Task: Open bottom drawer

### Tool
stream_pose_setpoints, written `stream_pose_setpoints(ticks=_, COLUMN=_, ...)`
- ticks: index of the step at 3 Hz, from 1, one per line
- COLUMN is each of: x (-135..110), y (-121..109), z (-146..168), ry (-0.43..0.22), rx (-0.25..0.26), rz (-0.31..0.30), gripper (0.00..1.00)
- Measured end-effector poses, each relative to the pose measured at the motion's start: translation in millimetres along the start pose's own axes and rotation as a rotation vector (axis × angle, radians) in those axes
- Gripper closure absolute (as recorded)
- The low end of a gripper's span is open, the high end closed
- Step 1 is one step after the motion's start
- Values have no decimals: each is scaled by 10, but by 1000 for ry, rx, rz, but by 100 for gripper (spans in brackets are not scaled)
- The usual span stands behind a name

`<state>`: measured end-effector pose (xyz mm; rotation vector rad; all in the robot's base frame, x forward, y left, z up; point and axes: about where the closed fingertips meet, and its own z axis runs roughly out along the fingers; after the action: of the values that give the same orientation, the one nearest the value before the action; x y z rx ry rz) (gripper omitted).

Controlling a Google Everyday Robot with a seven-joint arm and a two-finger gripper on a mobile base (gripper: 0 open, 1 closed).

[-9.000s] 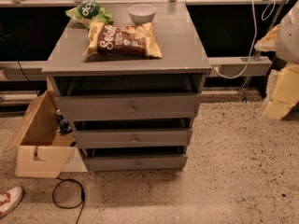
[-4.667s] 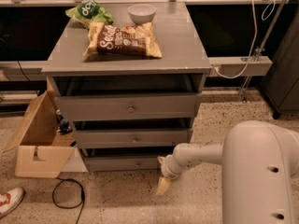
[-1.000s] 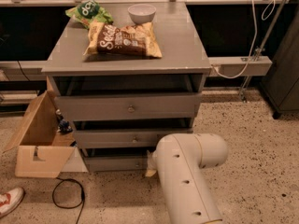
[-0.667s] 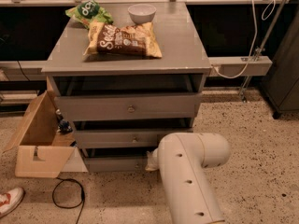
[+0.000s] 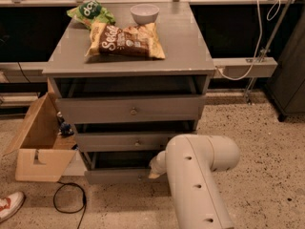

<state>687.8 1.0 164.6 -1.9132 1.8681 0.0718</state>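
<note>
The grey cabinet has three drawers. The bottom drawer (image 5: pixel 114 176) is the slimmest and stands pulled out a little, with a dark gap above its front panel. My gripper (image 5: pixel 155 168) is at the right part of that front panel, close to where its small knob sits. The knob is just left of the gripper. My thick white arm (image 5: pixel 200 185) reaches in from the lower right and covers the drawer's right end. The medium drawer (image 5: pixel 119 141) and the tall drawer (image 5: pixel 128 109) above also stand slightly out.
On the cabinet top lie a chip bag (image 5: pixel 126 35), a green bag (image 5: pixel 90 11) and a white bowl (image 5: pixel 144 12). An open cardboard box (image 5: pixel 40 147) stands left of the cabinet. A black cable loop (image 5: pixel 69 199) and a shoe (image 5: pixel 9 205) lie on the floor at the left.
The bottom drawer's front has come forward a little, opening a dark gap above it. My gripper and arm have drawn back with it.
</note>
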Motion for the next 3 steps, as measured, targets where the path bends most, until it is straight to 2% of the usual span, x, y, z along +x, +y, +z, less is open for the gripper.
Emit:
stream_pose_setpoints(ticks=1, x=152, y=-33, z=-143, ry=-52, rx=-9, rz=19, gripper=0)
stream_pose_setpoints(ticks=2, x=152, y=-33, z=-143, ry=-52, rx=-9, rz=19, gripper=0)
stream_pose_setpoints(ticks=3, x=126, y=30, z=-151, ry=-56, rx=-49, rz=8, gripper=0)
